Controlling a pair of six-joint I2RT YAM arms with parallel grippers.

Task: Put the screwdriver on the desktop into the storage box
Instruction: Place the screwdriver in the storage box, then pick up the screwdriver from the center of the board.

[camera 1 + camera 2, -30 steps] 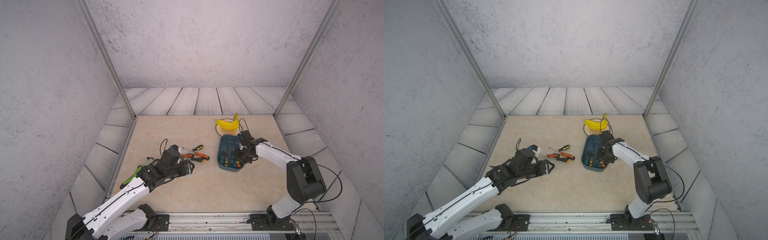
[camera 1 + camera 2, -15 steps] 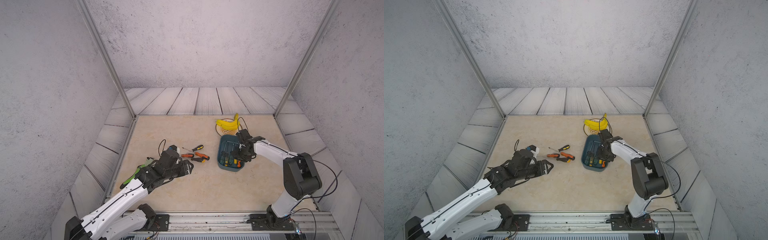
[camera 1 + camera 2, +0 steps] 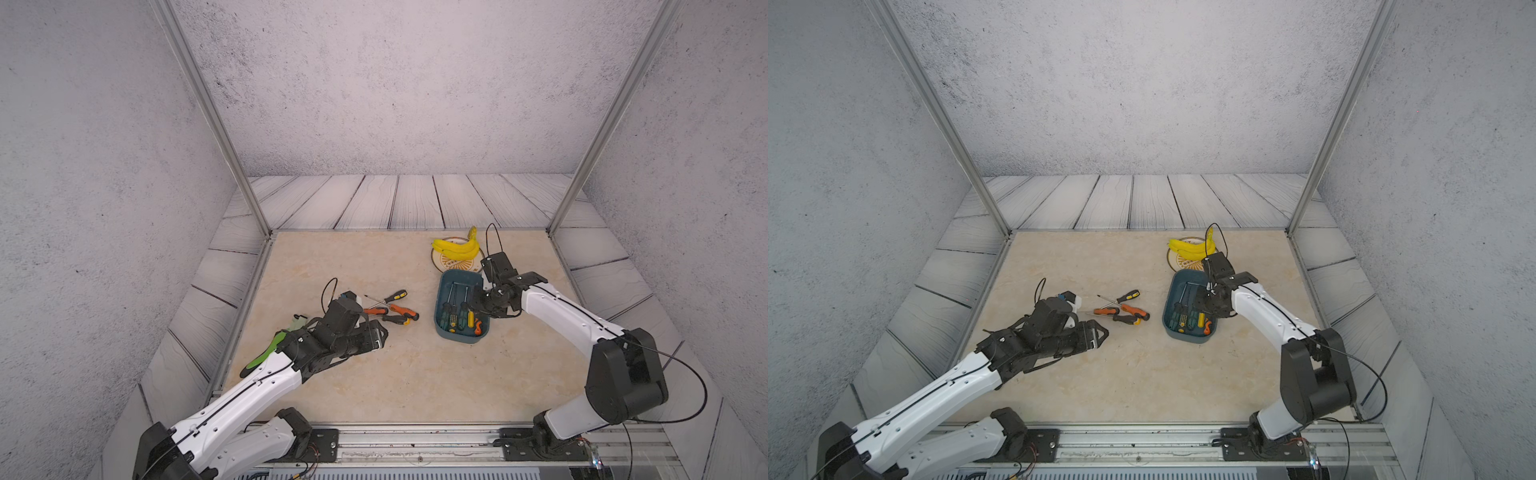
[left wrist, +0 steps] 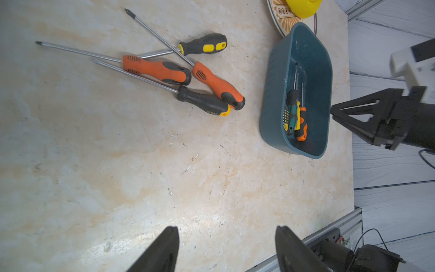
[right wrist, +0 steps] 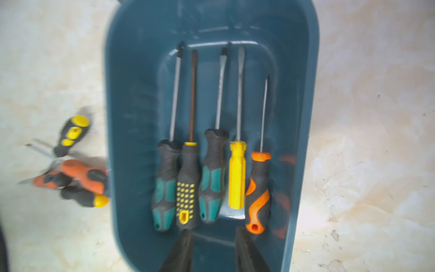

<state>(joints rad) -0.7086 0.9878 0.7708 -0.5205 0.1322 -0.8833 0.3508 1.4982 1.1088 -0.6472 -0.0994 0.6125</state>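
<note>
Nearest, well off to the left arm's side of the storage box (image 3: 461,338), the left hand (image 3: 380,336) hovers low over the desk (image 3: 415,374). Its fingers (image 4: 169,237) are spread wide with nothing between them. Further on, between that hand and the box, four screwdrivers lie crossed in a loose heap on the desk: a black one with a yellow cap (image 4: 202,102), an orange one (image 4: 157,71), a second orange one (image 4: 216,84) and a black-and-yellow one (image 4: 202,46). Inside the box five more screwdrivers (image 5: 213,176) lie side by side, handles at its near end. The right hand (image 5: 213,232) hangs over those handles, slightly parted and empty. Just past the box's far end, bananas (image 3: 455,248) rest on a plate (image 3: 446,262).
</note>
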